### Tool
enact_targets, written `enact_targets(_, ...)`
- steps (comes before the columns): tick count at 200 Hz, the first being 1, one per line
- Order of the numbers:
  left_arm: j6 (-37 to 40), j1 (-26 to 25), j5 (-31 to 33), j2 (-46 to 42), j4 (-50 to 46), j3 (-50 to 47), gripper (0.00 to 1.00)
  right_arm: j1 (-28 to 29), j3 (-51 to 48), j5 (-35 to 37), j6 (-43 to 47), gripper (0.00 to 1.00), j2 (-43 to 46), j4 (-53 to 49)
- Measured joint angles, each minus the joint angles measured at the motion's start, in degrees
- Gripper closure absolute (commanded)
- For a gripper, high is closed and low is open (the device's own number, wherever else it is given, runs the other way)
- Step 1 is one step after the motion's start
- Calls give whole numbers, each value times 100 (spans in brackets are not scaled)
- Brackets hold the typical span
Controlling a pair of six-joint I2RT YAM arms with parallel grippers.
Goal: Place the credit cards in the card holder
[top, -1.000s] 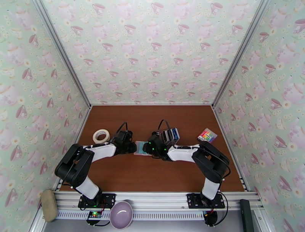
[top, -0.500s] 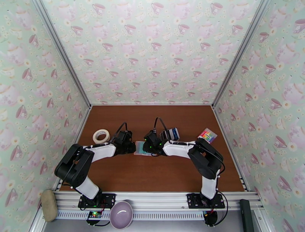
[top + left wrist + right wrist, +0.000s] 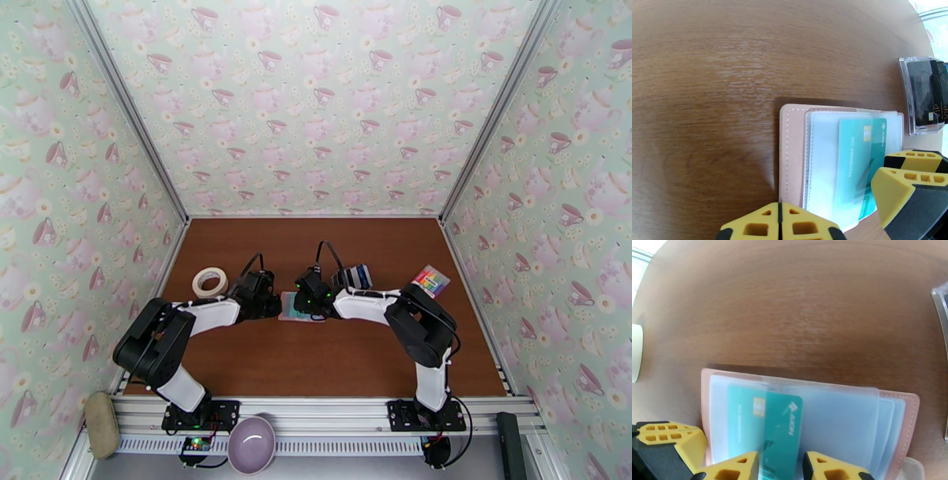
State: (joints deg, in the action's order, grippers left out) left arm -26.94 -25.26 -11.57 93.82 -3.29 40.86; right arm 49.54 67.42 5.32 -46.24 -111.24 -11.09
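Lying open on the brown counter [image 3: 316,355] between the two arms, the pale pink card holder [image 3: 790,158] has its clear plastic sleeves [image 3: 837,417] facing up. A teal card [image 3: 784,417] rests among those sleeves, part of it pale behind the frosted plastic and part uncovered.

The right hand [image 3: 781,465] straddles the near end of this card with a yellow fingertip on each side. Whether the pads actually pinch it I cannot tell.

The left hand [image 3: 779,221] is closed, its two fingertips meeting at the holder's left edge with nothing visible between them.

The remaining credit cards [image 3: 926,98], dark-faced, stand in a clear stand [image 3: 908,130] just beyond the holder on the right arm's side.

A white tape roll [image 3: 209,281] lies near the left wall, and a rainbow-striped rectangle [image 3: 429,279] lies near the right wall.
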Motion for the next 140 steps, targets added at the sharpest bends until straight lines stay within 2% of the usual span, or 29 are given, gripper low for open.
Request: enact_targets(140,-31,0,-2,0,13,-2,93,195,498,-107,48,67,-310,-275)
